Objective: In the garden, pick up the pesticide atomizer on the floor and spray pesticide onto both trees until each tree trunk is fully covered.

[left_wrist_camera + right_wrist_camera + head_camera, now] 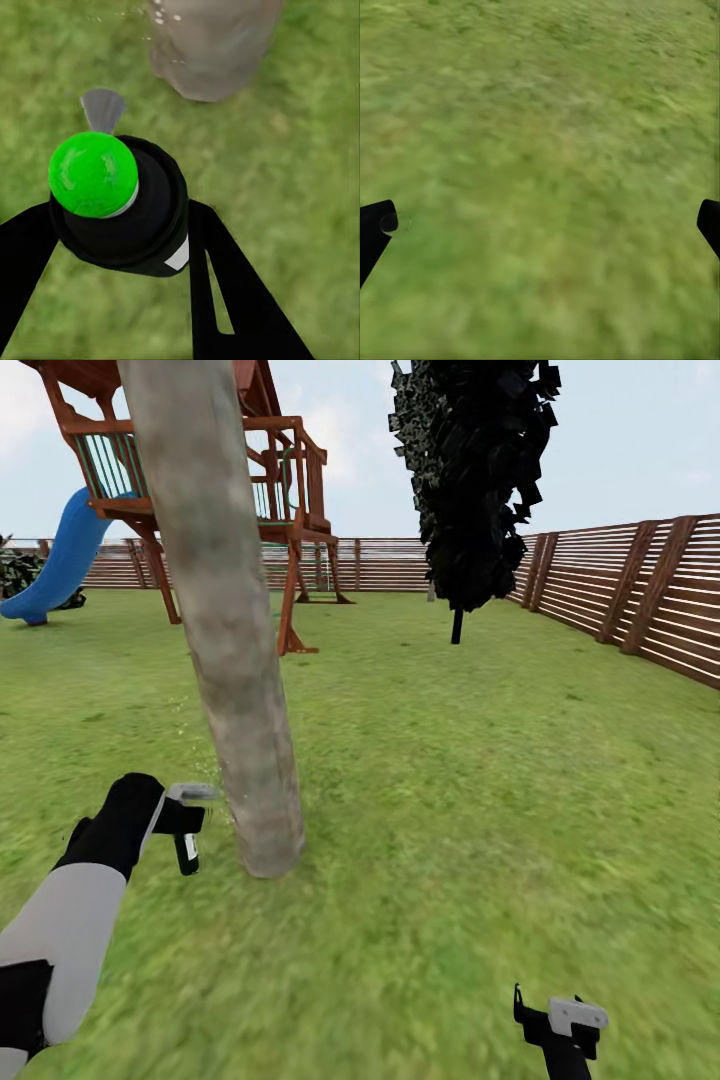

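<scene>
Left gripper [120, 225] clamped on the pesticide atomizer [116, 202], held upright just beside the near tree trunk [225, 630] low by its base, nozzle toward the bark; right gripper [562, 1025] spread and empty, well apart from that trunk over grass [540, 150].

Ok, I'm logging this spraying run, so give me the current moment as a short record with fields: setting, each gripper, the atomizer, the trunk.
setting: grass lawn, slatted wooden fence, playset with blue slide
left gripper: shut on the pesticide atomizer, low beside the near tree trunk
atomizer: black, green top, close to the trunk's base
spray: pale droplets near the trunk
right gripper: open, over grass
second tree: farther back, by the fence
</scene>
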Available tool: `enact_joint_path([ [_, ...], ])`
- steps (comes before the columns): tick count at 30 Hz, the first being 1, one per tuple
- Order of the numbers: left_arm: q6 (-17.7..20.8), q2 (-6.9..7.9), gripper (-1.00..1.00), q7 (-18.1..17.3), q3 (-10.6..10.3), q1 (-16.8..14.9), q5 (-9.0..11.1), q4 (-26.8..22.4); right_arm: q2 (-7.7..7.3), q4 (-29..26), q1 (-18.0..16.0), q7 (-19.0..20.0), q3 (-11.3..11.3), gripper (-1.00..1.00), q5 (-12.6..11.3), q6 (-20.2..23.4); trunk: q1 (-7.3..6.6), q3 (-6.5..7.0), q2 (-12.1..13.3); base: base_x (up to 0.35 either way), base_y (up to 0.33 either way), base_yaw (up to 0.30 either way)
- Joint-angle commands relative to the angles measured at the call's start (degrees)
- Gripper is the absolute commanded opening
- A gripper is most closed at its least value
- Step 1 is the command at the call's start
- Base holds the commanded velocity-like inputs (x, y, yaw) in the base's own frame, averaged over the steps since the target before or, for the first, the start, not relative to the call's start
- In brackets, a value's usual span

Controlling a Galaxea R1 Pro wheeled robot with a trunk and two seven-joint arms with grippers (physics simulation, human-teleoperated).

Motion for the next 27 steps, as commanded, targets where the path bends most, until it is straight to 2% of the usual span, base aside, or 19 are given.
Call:
enact_joint_path([
  [1,0.0,1.23,-1.00,0.0,0.0,0.0,0.5,0.0,0.00,0.0,0.0,0.0,0.0,1.00,0.0,0.0,0.00,0.00,0.0,0.000,-0.004,0.000],
  [4,-0.2,2.25,-1.00,0.0,-0.2,-0.4,0.3,0.5,0.00,0.0,0.0,0.0,0.0,1.00,0.0,0.0,0.00,0.00,0.0,0.000,-0.001,0.000],
  [5,-0.1,2.28,-1.00,0.0,-0.9,-0.6,0.1,0.6,0.00,0.0,0.0,0.0,0.0,1.00,0.0,0.0,0.00,0.00,0.0,0.000,0.000,0.000],
  [7,0.1,2.29,-1.00,-0.1,-4.3,-0.8,-0.2,0.4,0.00,0.0,0.0,0.0,0.0,1.00,0.0,0.0,0.00,0.00,0.0,0.000,0.000,0.000],
  [8,0.1,2.29,-1.00,-0.1,-4.8,-0.9,-0.2,0.2,0.00,0.0,0.0,0.0,0.0,1.00,0.0,0.0,0.00,0.00,0.0,0.000,0.000,0.030],
  [16,0.2,2.22,-1.00,-0.2,-5.3,-3.3,0.1,-0.4,0.00,0.0,0.0,0.0,0.0,1.00,0.0,0.0,0.00,0.00,0.0,0.018,-0.010,0.212],
  [21,0.2,2.28,-1.00,-1.3,-5.5,-3.6,0.1,-0.4,0.00,0.0,0.0,0.0,0.0,1.00,0.0,0.0,0.00,0.00,0.0,0.201,-0.175,0.027],
  [27,0.2,2.29,-1.00,-1.4,-5.5,-3.5,0.0,-0.4,0.00,0.0,0.0,0.0,0.0,1.00,0.0,0.0,0.00,0.00,0.0,0.025,-0.268,0.000],
])
